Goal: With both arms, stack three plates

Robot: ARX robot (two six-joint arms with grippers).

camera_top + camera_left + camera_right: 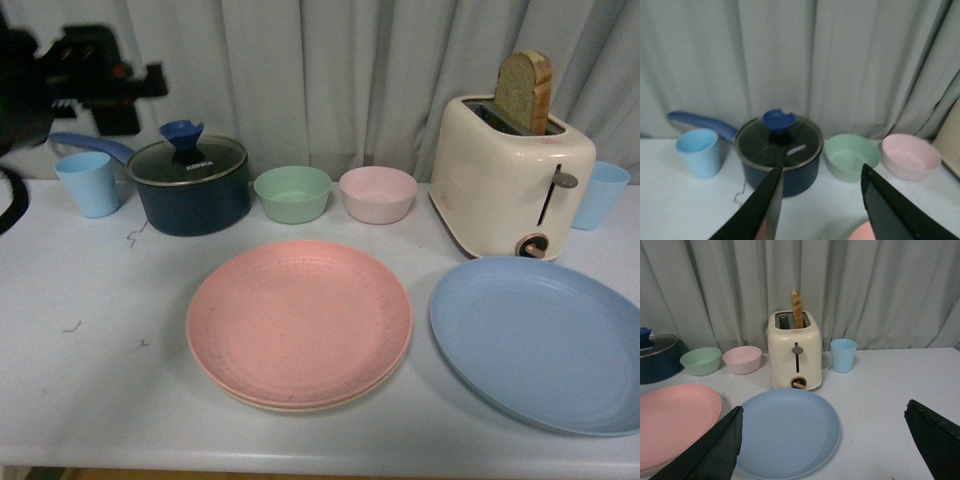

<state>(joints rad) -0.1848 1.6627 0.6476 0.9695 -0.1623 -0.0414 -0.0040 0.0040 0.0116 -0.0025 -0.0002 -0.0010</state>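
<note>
Grey curtain across the back, white table in front of it.

Left gripper is up off the table with its jaws spread fairly wide and nothing in them. Both black fingers are clear of everything. Looking out through the gap, the green bowl sits straight ahead between the jaws. The dark pot with its glass lid is out past one fingertip, and the pink bowl is past the other. A sliver of the pink plate peeks in low down, right by that second finger.

Right gripper is opened really wide, also empty. The light blue plate lies flat on the table down between its jaws, touching neither. Beyond that plate, still roughly in line with the gap, stands the cream toaster with a slice of bread sticking up. A blue cup is just beside it.

The pink plate is off to the outside of one finger. It sits right on top of the cream-beige plate, whose rim just shows underneath. So two are stacked, with the blue one beside them, close but not touching.
</note>
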